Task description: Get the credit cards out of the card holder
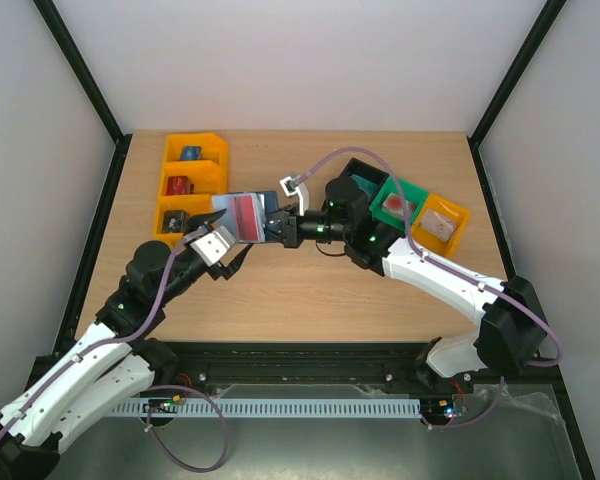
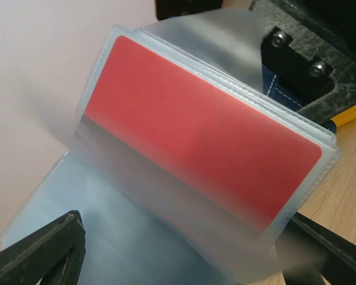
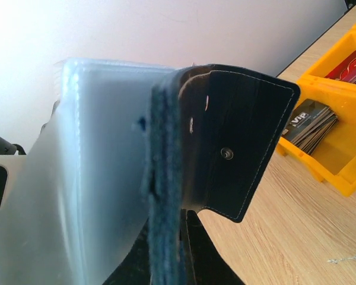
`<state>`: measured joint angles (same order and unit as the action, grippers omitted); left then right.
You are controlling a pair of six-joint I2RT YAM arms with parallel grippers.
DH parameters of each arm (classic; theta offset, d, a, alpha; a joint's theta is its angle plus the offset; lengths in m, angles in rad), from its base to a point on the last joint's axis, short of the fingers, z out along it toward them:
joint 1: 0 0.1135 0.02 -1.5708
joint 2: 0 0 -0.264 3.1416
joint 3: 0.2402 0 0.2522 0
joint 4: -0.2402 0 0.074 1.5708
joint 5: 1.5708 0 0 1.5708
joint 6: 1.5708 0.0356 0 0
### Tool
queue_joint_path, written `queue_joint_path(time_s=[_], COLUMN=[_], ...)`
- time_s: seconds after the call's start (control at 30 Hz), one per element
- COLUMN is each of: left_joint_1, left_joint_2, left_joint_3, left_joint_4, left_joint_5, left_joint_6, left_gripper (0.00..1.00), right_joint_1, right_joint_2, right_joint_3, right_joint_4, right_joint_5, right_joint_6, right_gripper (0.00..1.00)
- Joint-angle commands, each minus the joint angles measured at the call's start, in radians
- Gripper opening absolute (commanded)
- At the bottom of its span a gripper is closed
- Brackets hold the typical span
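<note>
The dark navy card holder [image 1: 242, 214] hangs open above the table between my two grippers. Its clear sleeves hold a red credit card [image 2: 202, 130], also seen from above [image 1: 246, 213]. A pale blue-grey panel [image 2: 107, 219] hangs below it. My right gripper [image 1: 279, 228] is shut on the holder's navy edge [image 3: 166, 196], with its snap tab [image 3: 237, 142] sticking out to the right. My left gripper [image 1: 216, 242] is open, its fingers [image 2: 47, 252] spread wide on either side of the sleeves' lower edge.
An orange bin [image 1: 208, 178] with sorted cards stands at the back left, and shows in the right wrist view [image 3: 338, 166]. A black bin [image 1: 352, 172], a green bin [image 1: 412, 190] and an orange bin [image 1: 458, 218] stand at the back right.
</note>
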<state>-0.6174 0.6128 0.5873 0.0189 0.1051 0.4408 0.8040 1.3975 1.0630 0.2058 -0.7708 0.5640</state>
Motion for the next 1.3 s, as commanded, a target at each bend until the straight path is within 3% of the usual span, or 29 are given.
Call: queue_joint_path(time_s=[0.0,0.23,0.53,0.63,0.83,1.07,1.17,1.27], left_joint_1=[0.021,0.044,0.044,0.044,0.027,0.041,0.061,0.076], left_joint_2=[-0.027,-0.060,-0.045,-0.049,-0.082,-0.088,-0.108,-0.131], left_joint_3=[-0.011,-0.008,-0.036,-0.034,-0.024,-0.007,0.022,0.060], left_joint_4=[0.034,0.015,0.070,0.076,0.123,0.094,0.044,0.004], left_joint_5=[0.036,0.079,0.291,0.364,0.540,0.344,0.435,0.617], left_joint_6=[-0.154,-0.229,-0.315,-0.335,-0.281,-0.306,-0.321,-0.267], left_gripper=[0.86,0.82,0.49,0.50,0.74,0.74,0.74,0.76], right_joint_1=[-0.006,-0.008,-0.007,-0.006,-0.006,-0.007,-0.009,-0.015], right_joint_2=[-0.013,0.004,0.011,0.021,0.020,-0.016,-0.032,-0.037], right_joint_3=[0.020,0.009,0.005,-0.003,-0.040,-0.064,-0.077,-0.071], right_joint_4=[0.021,0.060,0.182,0.196,0.272,0.282,0.282,0.282], right_joint_5=[-0.020,-0.050,-0.141,-0.140,-0.130,-0.130,-0.131,-0.147], right_joint_6=[-0.002,0.014,0.060,0.062,0.067,0.062,0.040,0.031], right_gripper=[0.02,0.02,0.02,0.02,0.02,0.02,0.02,0.02])
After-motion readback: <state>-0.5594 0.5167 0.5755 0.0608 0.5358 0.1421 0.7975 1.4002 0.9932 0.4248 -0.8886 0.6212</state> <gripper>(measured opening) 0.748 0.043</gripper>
